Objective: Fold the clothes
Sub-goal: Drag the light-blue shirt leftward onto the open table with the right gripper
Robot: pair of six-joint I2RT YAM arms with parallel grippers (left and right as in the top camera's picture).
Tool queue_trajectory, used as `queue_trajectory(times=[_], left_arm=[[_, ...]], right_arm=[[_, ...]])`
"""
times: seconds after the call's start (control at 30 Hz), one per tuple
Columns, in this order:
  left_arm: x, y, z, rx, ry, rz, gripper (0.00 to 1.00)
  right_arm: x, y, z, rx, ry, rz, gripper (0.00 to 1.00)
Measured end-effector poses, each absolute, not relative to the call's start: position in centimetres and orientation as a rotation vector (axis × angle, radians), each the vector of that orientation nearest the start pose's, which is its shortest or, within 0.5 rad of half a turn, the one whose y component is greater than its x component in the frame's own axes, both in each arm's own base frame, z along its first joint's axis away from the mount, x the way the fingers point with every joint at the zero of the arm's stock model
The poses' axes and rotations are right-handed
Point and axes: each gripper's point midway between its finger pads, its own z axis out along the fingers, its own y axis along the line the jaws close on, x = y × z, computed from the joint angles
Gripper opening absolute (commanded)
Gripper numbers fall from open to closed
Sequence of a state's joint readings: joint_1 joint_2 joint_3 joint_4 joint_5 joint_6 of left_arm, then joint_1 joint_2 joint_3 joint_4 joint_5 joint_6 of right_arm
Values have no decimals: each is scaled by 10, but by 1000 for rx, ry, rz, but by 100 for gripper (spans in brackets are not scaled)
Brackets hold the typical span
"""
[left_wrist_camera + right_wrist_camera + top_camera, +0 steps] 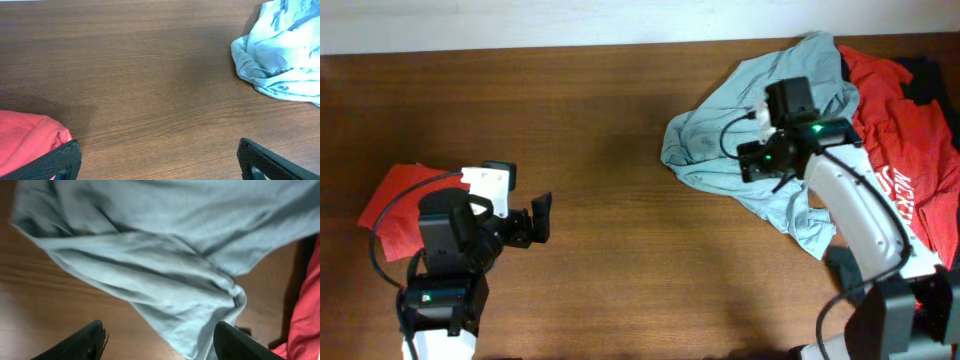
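Note:
A crumpled light blue shirt (720, 140) lies at the table's back right, partly over a red shirt (910, 130). My right gripper (772, 165) is open and hovers over the blue shirt's lower part; the right wrist view shows the blue cloth (165, 265) between and beyond the spread fingers (160, 342), not gripped. My left gripper (532, 220) is open and empty at the front left, over bare wood (160, 160). A folded red cloth (395, 205) lies beside it, seen at the left edge of the left wrist view (25, 135). The blue shirt also shows there (280, 55).
The brown wooden table (620, 120) fills the view. A dark garment (925, 75) lies under the red shirt at the far right edge. The right arm's base (895, 310) stands at the front right, the left arm's base (440, 300) at the front left.

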State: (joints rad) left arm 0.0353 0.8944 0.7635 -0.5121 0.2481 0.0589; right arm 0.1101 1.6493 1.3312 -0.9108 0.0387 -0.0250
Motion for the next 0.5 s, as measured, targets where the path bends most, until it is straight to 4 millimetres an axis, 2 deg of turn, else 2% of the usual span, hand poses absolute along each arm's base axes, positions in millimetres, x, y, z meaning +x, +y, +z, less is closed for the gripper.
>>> queue_trajectory(times=[0.1,0.27,0.33,0.37,0.4,0.43,0.47,0.5], left_arm=[[300,-33,202,167,2196,-229,99],[300,-33,202,167,2196,-231,99],[299,-33,202,168,2196,-233,99],[299,-33,202,168,2196,-234,99],[299,-33,202,168,2196,-234,99],[299,-33,202,168,2196,-234,99],[299,-33,202,168,2196,-234,99],[299,-33,202,168,2196,-234,99]], right_arm=[[370,22,102,-147,2845,-25,75],[363,12,52,-117,2949,-19,75],[363,12,35,-122,2981,-16,70],[362,12,26,-129,3000,-15,63],[362,12,21,-139,3008,-15,50],[363,12,14,-134,3017,-10,27],[363,12,10,-144,3025,-10,8],[362,12,6,-137,3034,-10,4]])
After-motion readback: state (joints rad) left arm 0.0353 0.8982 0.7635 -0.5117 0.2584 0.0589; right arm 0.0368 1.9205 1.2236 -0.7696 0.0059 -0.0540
